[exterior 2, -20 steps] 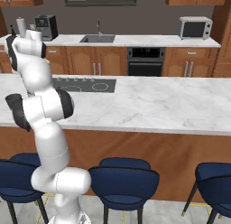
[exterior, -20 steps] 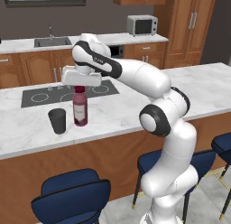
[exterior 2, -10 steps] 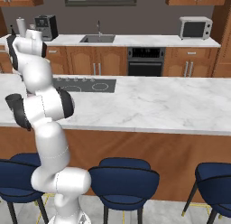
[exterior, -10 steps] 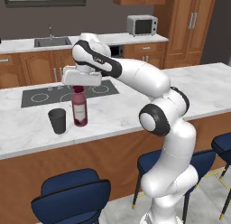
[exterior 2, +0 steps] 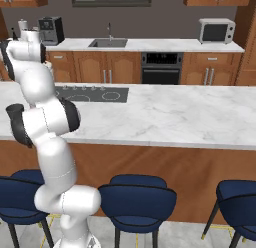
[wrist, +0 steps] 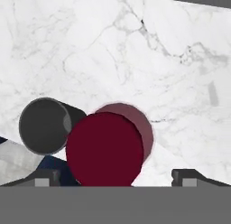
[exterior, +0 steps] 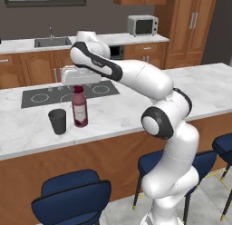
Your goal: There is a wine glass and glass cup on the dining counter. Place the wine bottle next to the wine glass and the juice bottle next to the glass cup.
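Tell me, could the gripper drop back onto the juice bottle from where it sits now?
Probably yes. The gripper hangs open right above the juice bottle, its fingertips either side of the dark red cap. Nothing lies between them; the glass cup stands beside the bottle, apart from it.

juice bottle (wrist: 104,148): body hidden under its own dark red cap, seen from above
claw (exterior: 78,85): fingertips hidden behind the white hand
glass cup (wrist: 43,125): base hidden below its rim

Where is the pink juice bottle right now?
In the left base view the juice bottle stands upright on the dining counter, just right of the glass cup, in front of the cooktop.
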### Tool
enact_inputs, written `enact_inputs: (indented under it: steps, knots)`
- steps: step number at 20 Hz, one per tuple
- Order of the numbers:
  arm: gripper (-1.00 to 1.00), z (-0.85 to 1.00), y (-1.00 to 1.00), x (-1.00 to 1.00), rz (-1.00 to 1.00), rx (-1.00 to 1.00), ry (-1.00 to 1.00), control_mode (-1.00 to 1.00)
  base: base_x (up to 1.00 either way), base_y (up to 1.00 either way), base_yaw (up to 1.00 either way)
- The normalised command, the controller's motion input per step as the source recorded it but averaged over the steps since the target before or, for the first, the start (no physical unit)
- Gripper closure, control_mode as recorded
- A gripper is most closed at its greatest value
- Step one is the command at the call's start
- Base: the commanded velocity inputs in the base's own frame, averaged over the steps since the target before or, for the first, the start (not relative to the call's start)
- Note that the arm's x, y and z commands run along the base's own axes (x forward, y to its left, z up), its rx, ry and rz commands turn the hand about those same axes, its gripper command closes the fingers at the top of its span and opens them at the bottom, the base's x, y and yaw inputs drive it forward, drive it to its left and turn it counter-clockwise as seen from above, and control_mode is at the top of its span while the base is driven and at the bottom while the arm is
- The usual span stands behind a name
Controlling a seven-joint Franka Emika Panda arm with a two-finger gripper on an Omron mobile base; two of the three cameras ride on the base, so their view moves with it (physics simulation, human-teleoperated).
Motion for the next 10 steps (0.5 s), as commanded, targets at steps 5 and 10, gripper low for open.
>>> enact_inputs:
  steps: [5,10]
  knots:
    - [-1.0,0.01,0.0,-0.2,0.01,-0.02,-0.23,-1.0,0.0,0.0,0.0]
    - [-1.0,0.0,0.0,-0.3,0.0,0.0,-0.1,-1.0,0.0,0.0,0.0]
